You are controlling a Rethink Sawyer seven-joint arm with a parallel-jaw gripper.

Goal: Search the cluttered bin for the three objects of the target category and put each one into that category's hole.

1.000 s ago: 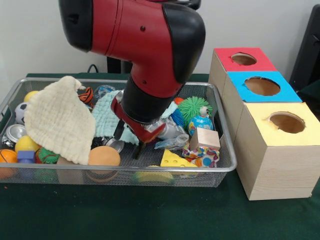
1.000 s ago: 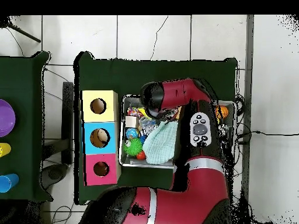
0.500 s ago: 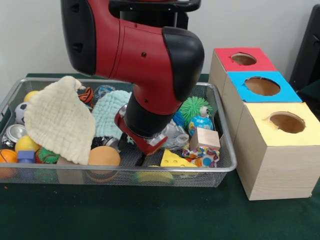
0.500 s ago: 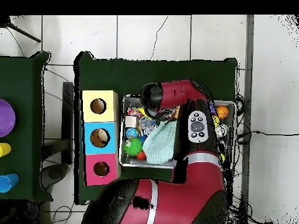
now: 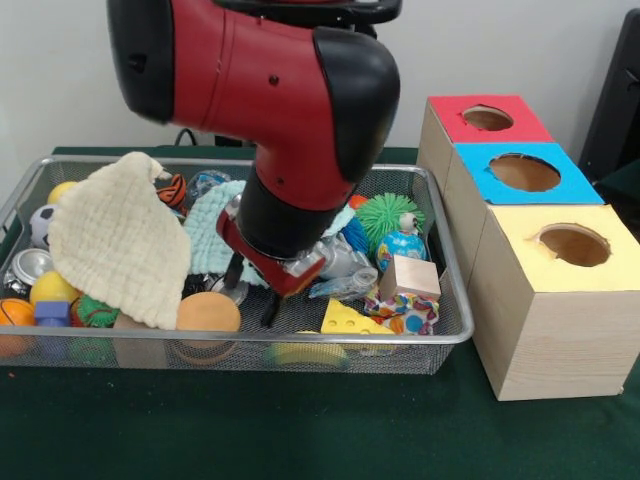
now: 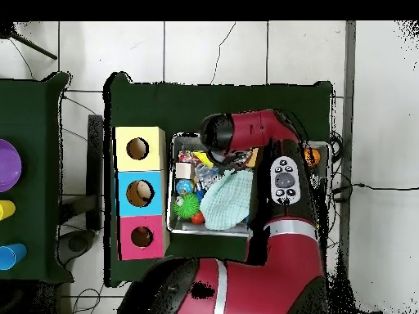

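Three boxes stand beside the mesh bin (image 5: pixel 445 335), while the pincer (image 5: pixel 251 292), fingers apart and empty, hangs low over a shiny metal can (image 5: pixel 232 291) mid-bin, beside the flat tan-orange round piece. The can looks light, stiff and slippery; gripping across its round body seems safest.

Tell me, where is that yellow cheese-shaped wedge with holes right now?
In the front view, the yellow cheese-shaped wedge lies in the wire mesh bin against its near rim, right of the flat tan-orange round piece and below the plain wooden cube.
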